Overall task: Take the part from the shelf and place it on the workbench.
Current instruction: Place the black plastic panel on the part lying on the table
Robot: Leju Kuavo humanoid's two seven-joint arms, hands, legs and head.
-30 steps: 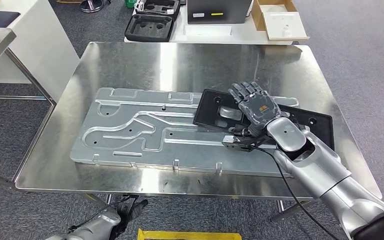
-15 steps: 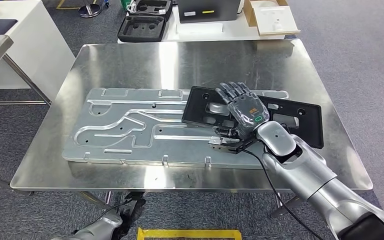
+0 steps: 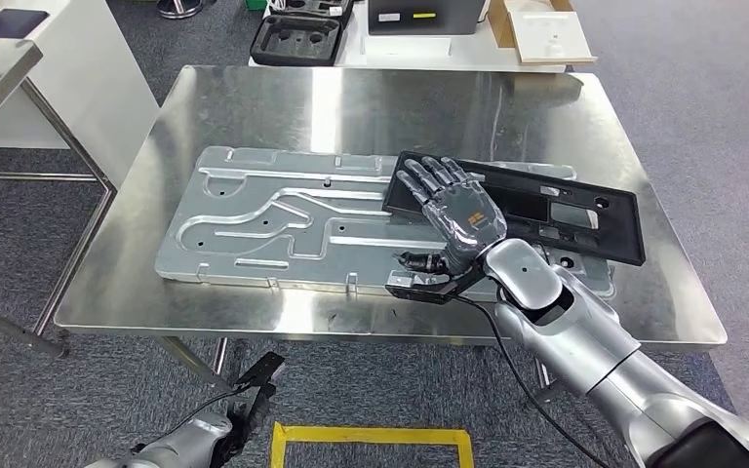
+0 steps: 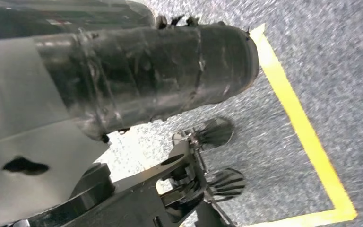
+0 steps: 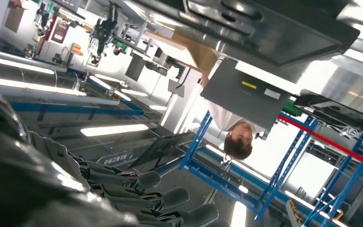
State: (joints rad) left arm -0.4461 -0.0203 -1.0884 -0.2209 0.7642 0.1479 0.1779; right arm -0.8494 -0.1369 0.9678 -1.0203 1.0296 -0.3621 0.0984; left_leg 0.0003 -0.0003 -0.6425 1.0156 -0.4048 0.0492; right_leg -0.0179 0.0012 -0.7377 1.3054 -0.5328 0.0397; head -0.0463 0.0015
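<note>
The black flat part (image 3: 546, 210) lies on the steel workbench (image 3: 254, 107), resting across the right end of a large silver grooved plate (image 3: 254, 219). My right hand (image 3: 453, 210) hovers over the part's left end with fingers spread and holds nothing. In the right wrist view its fingers (image 5: 137, 182) stretch out straight with nothing between them. My left hand (image 3: 244, 405) hangs low beside the bench's near edge, and its fingers are apart with nothing between them.
Beyond the bench stand black foam trays (image 3: 302, 39), a dark case (image 3: 419, 15) and a cardboard box (image 3: 546, 29). A white table (image 3: 59, 78) is at the left. Yellow tape (image 3: 371, 434) marks the floor. A person (image 5: 236, 137) stands near blue shelving (image 5: 274, 179).
The camera has shifted. My right hand has drawn back from the middle of the black part toward its left end and lifted off it; the part stays on the plate.
</note>
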